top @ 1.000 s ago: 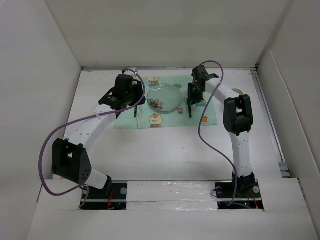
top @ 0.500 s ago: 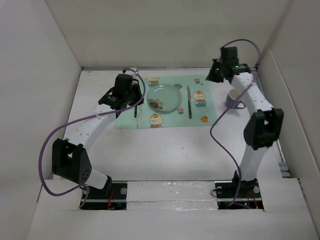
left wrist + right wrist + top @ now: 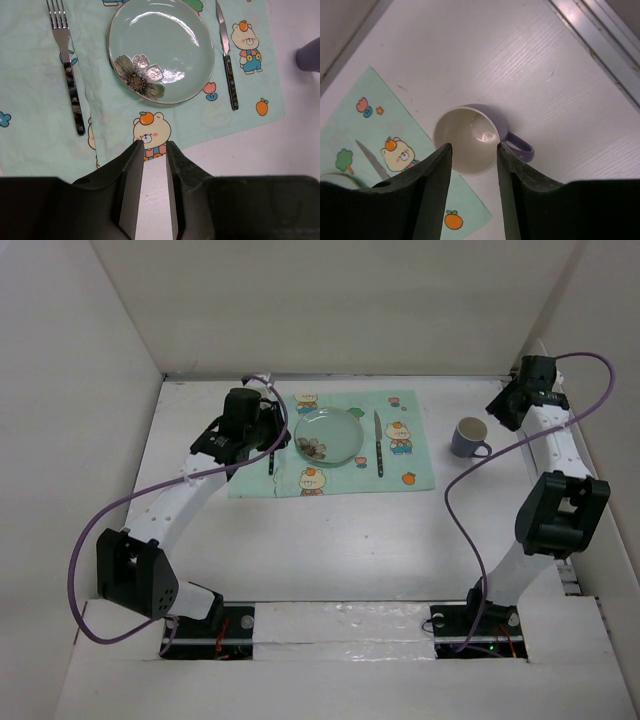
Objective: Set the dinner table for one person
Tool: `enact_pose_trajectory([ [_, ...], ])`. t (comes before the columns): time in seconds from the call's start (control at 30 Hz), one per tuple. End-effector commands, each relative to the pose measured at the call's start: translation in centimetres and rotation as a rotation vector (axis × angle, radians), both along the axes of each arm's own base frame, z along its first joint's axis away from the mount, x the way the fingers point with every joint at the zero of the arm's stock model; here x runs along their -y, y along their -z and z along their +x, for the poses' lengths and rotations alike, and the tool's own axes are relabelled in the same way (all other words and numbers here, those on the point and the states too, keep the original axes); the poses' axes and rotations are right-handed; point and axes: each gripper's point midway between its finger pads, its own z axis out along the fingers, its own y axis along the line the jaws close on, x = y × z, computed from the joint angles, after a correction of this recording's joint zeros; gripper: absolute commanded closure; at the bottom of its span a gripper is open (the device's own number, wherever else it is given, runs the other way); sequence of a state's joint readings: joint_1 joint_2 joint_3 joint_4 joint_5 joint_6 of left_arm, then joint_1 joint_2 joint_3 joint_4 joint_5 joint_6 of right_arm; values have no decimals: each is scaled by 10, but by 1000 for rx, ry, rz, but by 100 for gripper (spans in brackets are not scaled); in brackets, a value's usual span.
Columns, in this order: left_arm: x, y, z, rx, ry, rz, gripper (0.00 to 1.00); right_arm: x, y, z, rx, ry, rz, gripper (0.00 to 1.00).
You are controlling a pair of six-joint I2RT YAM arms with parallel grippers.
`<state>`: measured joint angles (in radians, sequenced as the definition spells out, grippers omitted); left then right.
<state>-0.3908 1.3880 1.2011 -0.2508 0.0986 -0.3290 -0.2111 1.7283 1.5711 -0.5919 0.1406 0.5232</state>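
The white dinner table holds a mint-green cartoon placemat. On it lie a glass plate, a fork to its left and a knife to its right. A purple mug stands upright on the bare table right of the mat. My left gripper hovers over the mat's left part, jaws slightly apart and empty. My right gripper is open and empty, raised above and behind the mug, which shows between its fingers.
White walls enclose the table on the left, back and right. A metal rail runs along the right edge near the mug. The left wrist view shows the plate, fork and knife side by side.
My right arm swung from the knife on the mat out to the far right, above the mug; the knife stayed lying on the mat. The left arm barely moved.
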Motion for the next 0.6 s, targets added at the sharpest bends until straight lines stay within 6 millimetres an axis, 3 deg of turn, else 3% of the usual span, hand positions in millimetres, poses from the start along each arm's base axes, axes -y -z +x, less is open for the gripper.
enact_pose_trajectory([
  [0.0,-1,-11,-3,38,14,-18,78,1,7,4,-18,-44,19,54],
  [0.1,-1,-9,-4,35,15,-18,78,-4,13,9,-20,-71,16,53],
  [0.37,-3,-10,-4,38,7,-15,78,-2,57,14,-161,-65,47,53],
  [0.57,-3,-9,-4,32,1,-17,78,2,71,17,-200,-67,36,53],
])
